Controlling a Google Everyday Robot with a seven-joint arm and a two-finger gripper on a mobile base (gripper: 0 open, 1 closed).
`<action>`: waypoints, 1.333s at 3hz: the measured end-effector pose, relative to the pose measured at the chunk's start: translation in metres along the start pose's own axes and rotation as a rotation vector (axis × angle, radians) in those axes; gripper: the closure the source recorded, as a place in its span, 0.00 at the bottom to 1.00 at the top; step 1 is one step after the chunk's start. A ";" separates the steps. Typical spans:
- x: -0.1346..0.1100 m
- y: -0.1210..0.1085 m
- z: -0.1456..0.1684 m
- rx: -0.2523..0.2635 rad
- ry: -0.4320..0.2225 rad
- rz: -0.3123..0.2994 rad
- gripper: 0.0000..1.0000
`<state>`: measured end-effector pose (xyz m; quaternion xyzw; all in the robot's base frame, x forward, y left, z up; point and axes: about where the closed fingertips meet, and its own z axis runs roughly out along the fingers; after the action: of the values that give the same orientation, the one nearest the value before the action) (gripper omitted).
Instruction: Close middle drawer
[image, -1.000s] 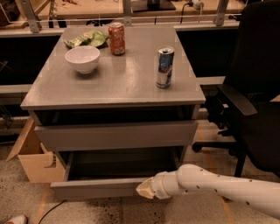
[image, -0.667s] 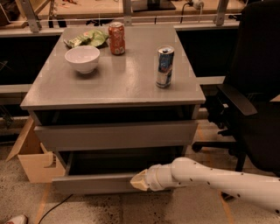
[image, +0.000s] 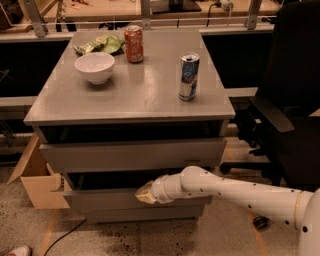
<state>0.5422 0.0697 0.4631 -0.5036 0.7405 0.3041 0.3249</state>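
The grey cabinet (image: 130, 107) stands in the middle of the view with three fronts. The middle drawer (image: 100, 198) is the second front; it stands out only slightly past the lowest front, with a dark gap above it. My gripper (image: 143, 194) comes in from the right on a white arm (image: 235, 192) and presses against the middle drawer's front, right of centre. The first front (image: 132, 155) sits above it.
On the cabinet top stand a white bowl (image: 94, 67), a red can (image: 133, 44), a blue-silver can (image: 189, 76) and a green bag (image: 100, 44). A black office chair (image: 287, 110) stands at the right. A cardboard box (image: 37, 182) sits at the left on the floor.
My gripper has moved left and inward against the middle drawer's front, and the drawer has slid in from well open to partly open.
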 end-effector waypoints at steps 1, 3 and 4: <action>-0.011 -0.002 0.007 -0.005 -0.018 -0.028 1.00; -0.004 0.007 0.002 0.037 -0.063 -0.014 1.00; 0.005 0.002 0.013 0.058 -0.046 -0.010 1.00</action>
<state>0.5411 0.0776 0.4519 -0.4906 0.7387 0.2923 0.3580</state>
